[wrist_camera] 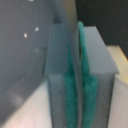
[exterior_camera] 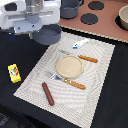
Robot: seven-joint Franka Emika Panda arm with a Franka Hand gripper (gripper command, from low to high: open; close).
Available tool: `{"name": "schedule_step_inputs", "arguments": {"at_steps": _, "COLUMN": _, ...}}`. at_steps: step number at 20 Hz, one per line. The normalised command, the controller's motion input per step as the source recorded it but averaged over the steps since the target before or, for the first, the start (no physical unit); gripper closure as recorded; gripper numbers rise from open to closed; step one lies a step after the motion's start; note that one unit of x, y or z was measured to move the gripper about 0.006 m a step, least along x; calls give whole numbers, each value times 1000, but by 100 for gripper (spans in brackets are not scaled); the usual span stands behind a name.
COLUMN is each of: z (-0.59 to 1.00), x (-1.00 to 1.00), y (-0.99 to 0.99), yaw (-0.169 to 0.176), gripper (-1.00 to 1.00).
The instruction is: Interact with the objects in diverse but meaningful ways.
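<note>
**Pincer clamped on the pan, at the far corner of the mat**

In the wrist view the gripper [wrist_camera: 79,86] stands narrow. Its green pads [wrist_camera: 70,97] press from both sides on a thin grey edge, which I judge to be the wall of the grey frying pan [wrist_camera: 25,55]. The dark inner face of the pan fills the space beside the fingers.

In the exterior view the gripper [exterior_camera: 44,26] is mostly hidden under the white wrist. The frying pan [exterior_camera: 48,35] is directly below it, at the far corner of the striped placemat [exterior_camera: 97,95], on the exterior view's left. I cannot tell if the pan touches the mat. Its long handle does not show.

The other things all lie nearer than the pan:

- The white-and-blue fish [exterior_camera: 80,43] is closest, just to the exterior view's right, on the far edge of the mat.
- The brown sausage [exterior_camera: 48,93] is well apart, on the near side. Its long axis runs slantwise, from far left to near right.
- The yellow packet [exterior_camera: 14,72] lies off the mat, on the dark table at the left.
- The wooden plate [exterior_camera: 69,66] sits in the middle of the mat, between a fork [exterior_camera: 66,80] and a knife [exterior_camera: 83,57].

The stove top [exterior_camera: 100,22] is far and to the right. If the pan goes there, the move probably runs rightward and away, passing beyond the fish.
</note>
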Motion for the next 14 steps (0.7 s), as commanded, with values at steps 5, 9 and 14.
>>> {"name": "schedule_step_inputs", "arguments": {"at_steps": 5, "z": -412, "x": -322, "y": -637, "yaw": 31, "gripper": 100}}
{"name": "schedule_step_inputs", "arguments": {"at_steps": 9, "z": -450, "x": -372, "y": -564, "yaw": 16, "gripper": 100}}
{"name": "schedule_step_inputs", "arguments": {"at_steps": 14, "z": -284, "x": -358, "y": -62, "yaw": 41, "gripper": 100}}
